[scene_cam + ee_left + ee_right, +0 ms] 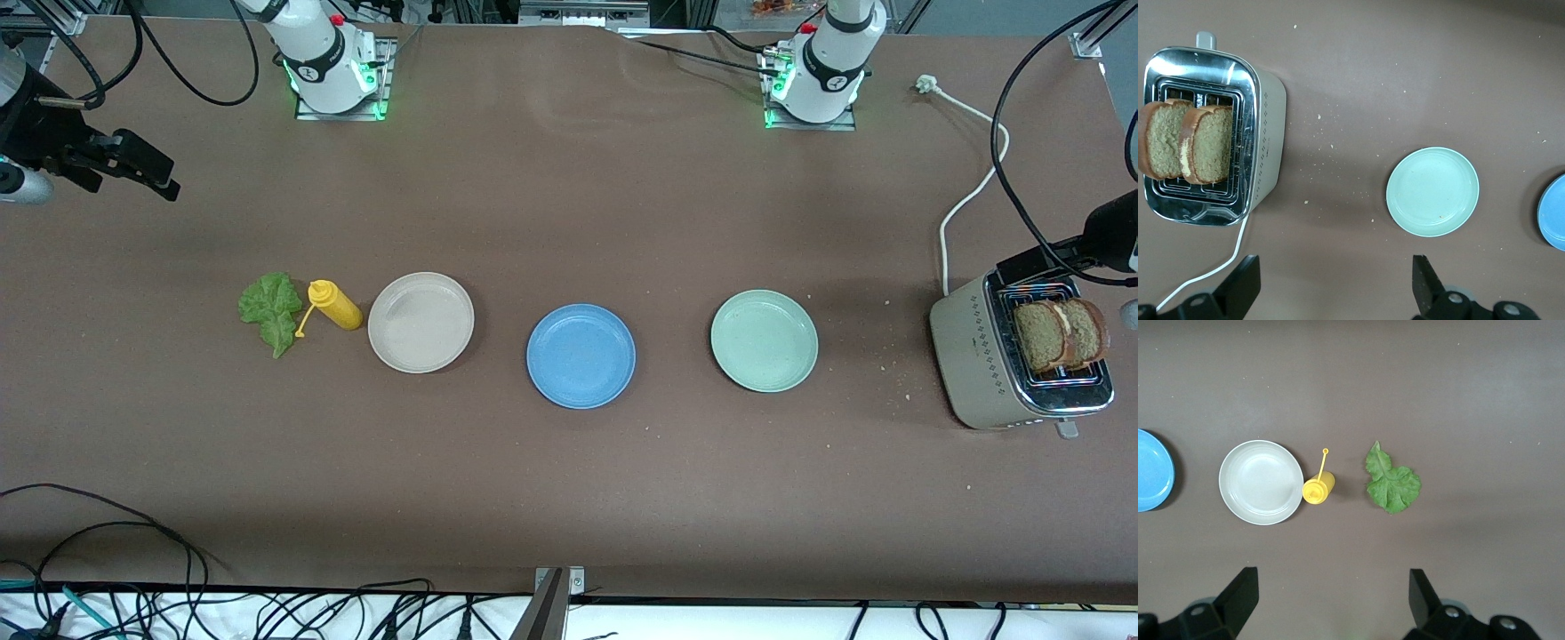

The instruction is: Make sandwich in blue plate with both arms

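Note:
The blue plate lies bare in the middle of the table, and its edge shows in both wrist views. Two brown bread slices stand upright in the toaster at the left arm's end. A green lettuce leaf lies flat on the table at the right arm's end. My left gripper hangs open over the table beside the toaster. My right gripper hangs open over the table near the lettuce, holding nothing.
A beige plate and a pale green plate flank the blue one. A yellow squeeze bottle lies between the lettuce and the beige plate. The toaster's white cord runs toward the left arm's base. Crumbs dot the table near the green plate.

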Available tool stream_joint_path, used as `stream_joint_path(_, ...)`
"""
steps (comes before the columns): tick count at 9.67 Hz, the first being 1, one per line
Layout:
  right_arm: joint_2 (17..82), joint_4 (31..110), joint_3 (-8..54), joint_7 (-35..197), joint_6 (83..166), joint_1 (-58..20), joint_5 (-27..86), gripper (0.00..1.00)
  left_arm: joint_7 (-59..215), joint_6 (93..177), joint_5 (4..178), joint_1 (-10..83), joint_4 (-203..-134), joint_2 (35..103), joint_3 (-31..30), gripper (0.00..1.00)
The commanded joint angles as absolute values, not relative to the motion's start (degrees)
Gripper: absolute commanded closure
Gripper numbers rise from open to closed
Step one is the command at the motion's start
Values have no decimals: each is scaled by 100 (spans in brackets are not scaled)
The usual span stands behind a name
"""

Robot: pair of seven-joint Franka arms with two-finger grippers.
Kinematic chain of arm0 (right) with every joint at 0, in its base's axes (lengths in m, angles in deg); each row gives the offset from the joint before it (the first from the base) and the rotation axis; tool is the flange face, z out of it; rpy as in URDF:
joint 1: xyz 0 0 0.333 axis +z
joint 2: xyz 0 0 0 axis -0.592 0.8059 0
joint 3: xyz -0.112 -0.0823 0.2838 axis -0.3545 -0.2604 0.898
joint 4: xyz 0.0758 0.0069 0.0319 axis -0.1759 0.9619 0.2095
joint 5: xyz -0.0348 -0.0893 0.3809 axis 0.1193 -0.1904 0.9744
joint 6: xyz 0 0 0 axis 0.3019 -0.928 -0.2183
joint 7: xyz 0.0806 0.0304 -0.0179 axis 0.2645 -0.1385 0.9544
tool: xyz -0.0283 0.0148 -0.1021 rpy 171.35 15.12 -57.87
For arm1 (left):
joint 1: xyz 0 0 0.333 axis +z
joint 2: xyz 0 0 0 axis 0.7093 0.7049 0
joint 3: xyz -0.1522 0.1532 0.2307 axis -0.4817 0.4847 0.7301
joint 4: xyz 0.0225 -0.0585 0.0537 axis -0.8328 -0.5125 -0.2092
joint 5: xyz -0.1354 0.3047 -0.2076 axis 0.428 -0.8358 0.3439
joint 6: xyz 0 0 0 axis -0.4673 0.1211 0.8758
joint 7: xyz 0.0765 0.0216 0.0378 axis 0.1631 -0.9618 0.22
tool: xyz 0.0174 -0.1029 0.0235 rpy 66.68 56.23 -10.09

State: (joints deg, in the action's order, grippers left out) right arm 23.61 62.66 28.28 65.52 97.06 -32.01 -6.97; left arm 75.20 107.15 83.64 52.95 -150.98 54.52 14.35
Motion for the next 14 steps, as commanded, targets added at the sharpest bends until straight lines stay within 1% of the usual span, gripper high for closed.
stream_joint_path(1, 2276, 6307, 2835, 6509, 9637, -3200, -618, 0, 7676, 10630, 8269, 5353, -15115, 5392, 1414, 0)
stream_joint_path(14, 2276, 6307, 2835, 6509, 9637, -3208, -618, 0, 7597, 10621, 8269, 5353, -15133, 5374, 1422, 0)
